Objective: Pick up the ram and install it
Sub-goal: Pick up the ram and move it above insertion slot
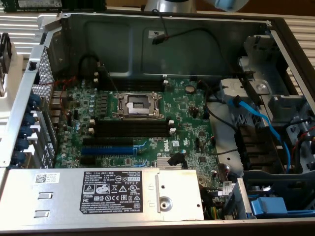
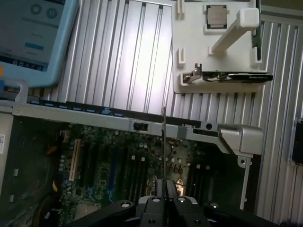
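Note:
In the wrist view the ram [image 2: 163, 142] shows edge-on as a thin dark strip sticking out from between my fingers. My gripper [image 2: 163, 188] is shut on it and hovers above the open computer case, over the motherboard [image 2: 118, 165]. In the exterior view the motherboard [image 1: 142, 123] lies in the case. Its long black slots with white end clips [image 1: 132, 129] sit just below the processor socket [image 1: 139, 104], and more black slots [image 1: 130, 84] lie above the socket. Those slots hold no strip.
A blue slot [image 1: 106, 150] and the metal power supply box [image 1: 98, 194] lie at the near side of the case. Blue cables [image 1: 256, 118] and drive bays fill the exterior view's right. Outside the case are a white tray [image 2: 199, 52] with a processor chip [image 2: 215, 16] and a tablet [image 2: 28, 33].

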Tool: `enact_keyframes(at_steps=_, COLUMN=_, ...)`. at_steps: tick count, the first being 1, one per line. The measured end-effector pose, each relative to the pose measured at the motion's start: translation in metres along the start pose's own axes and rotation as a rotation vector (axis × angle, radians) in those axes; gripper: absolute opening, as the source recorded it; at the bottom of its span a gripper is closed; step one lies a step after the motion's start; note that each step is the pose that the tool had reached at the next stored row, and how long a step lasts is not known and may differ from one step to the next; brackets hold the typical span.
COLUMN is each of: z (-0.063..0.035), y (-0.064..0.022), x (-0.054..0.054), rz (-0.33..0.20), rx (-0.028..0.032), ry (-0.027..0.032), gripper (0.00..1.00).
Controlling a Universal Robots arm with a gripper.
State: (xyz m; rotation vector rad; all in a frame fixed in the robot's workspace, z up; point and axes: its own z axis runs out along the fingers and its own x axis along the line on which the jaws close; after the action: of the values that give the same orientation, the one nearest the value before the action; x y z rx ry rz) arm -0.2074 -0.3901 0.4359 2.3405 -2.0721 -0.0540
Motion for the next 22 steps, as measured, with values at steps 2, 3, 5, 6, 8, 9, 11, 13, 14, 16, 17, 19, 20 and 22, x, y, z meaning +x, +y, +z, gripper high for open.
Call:
enact_keyframes(at_steps=2, z=0.0000, y=-0.0006, x=0.000, rz=0.011, rx=0.0008, ry=-0.0048, gripper=0.12)
enact_keyframes(at_steps=3, z=0.0000, y=-0.0009, x=0.000, rz=0.017, rx=0.0012, ry=-0.0074, gripper=0.12)
enact_keyframes(at_steps=5, z=0.0000, y=-0.0024, x=0.000, rz=0.023, rx=0.0020, ry=-0.0120, gripper=0.12)
enact_keyframes(at_steps=6, z=-0.0001, y=-0.0039, x=0.000, rz=0.025, rx=0.0022, ry=-0.0137, gripper=0.12)
enact_keyframes(at_steps=8, z=-0.0003, y=-0.0071, x=0.001, rz=0.027, rx=0.0025, ry=-0.0169, gripper=0.12)
enact_keyframes(at_steps=9, z=-0.0004, y=-0.0089, x=0.001, rz=0.028, rx=0.0026, ry=-0.0185, gripper=0.12)
enact_keyframes(at_steps=11, z=-0.0005, y=-0.0134, x=0.002, rz=0.029, rx=0.0031, ry=-0.0219, gripper=0.12)
enact_keyframes(at_steps=13, z=-0.0007, y=-0.0186, x=0.002, rz=0.030, rx=0.0035, ry=-0.0256, gripper=0.12)
enact_keyframes(at_steps=14, z=-0.0007, y=-0.0214, x=0.003, rz=0.030, rx=0.0037, ry=-0.0277, gripper=0.12)
enact_keyframes(at_steps=16, z=-0.0010, y=-0.0269, x=0.003, rz=0.030, rx=0.0041, ry=-0.0315, gripper=0.12)
enact_keyframes(at_steps=17, z=-0.0011, y=-0.0297, x=0.004, rz=0.030, rx=0.0043, ry=-0.0334, gripper=0.12)
enact_keyframes(at_steps=19, z=-0.0013, y=-0.0359, x=0.004, rz=0.030, rx=0.0048, ry=-0.0373, gripper=0.12)
enact_keyframes(at_steps=20, z=-0.0014, y=-0.0390, x=0.005, rz=0.030, rx=0.0050, ry=-0.0390, gripper=0.12)
enact_keyframes(at_steps=22, z=-0.0016, y=-0.0450, x=0.005, rz=0.030, rx=0.0053, ry=-0.0421, gripper=0.12)
